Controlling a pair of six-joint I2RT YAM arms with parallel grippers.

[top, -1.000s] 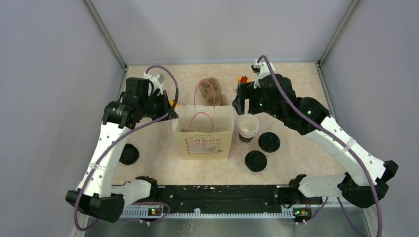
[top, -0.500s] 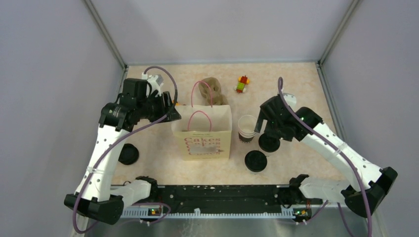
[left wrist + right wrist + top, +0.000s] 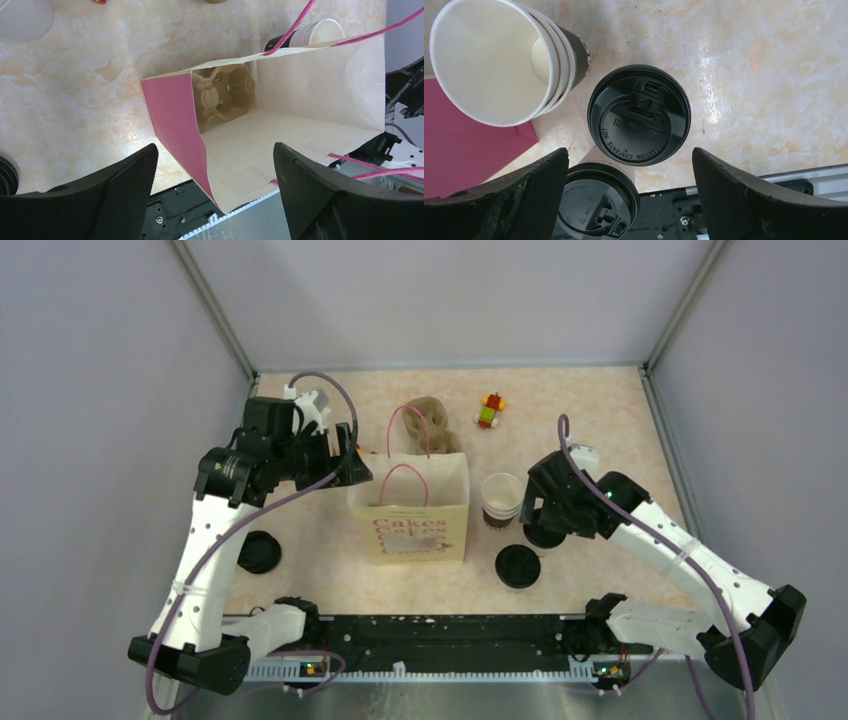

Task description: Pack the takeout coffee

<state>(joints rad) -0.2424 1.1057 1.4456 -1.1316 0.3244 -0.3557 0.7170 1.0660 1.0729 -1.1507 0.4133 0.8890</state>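
Only the brown moulded-pulp tray [image 3: 222,95] sits inside the cream paper bag [image 3: 410,525]. The stacked white paper cups [image 3: 501,498], seemingly three, stand unlidded mid-table beside it, round black plastic lids [image 3: 639,122] nearby; capping and packing remain. The left jaws and right jaws are spread, empty.

light bright, even | shadows soft | glare on table [image 3: 720,102] | focus sharp

- Left arm [image 3: 205,540]: white links, black joint housings behind the pincer.
- Right arm [image 3: 690,560]: same white-and-black build.
- Purple cable [image 3: 325,380]: one looped along each arm, ending at the pincer.
- Left pincer [image 3: 215,200]: broad matt-black fingers [image 3: 120,195], finely dimpled face.
- Right pincer [image 3: 629,195]: black, same shape.
- Base rail [image 3: 440,630]: black, well behind both pincers.
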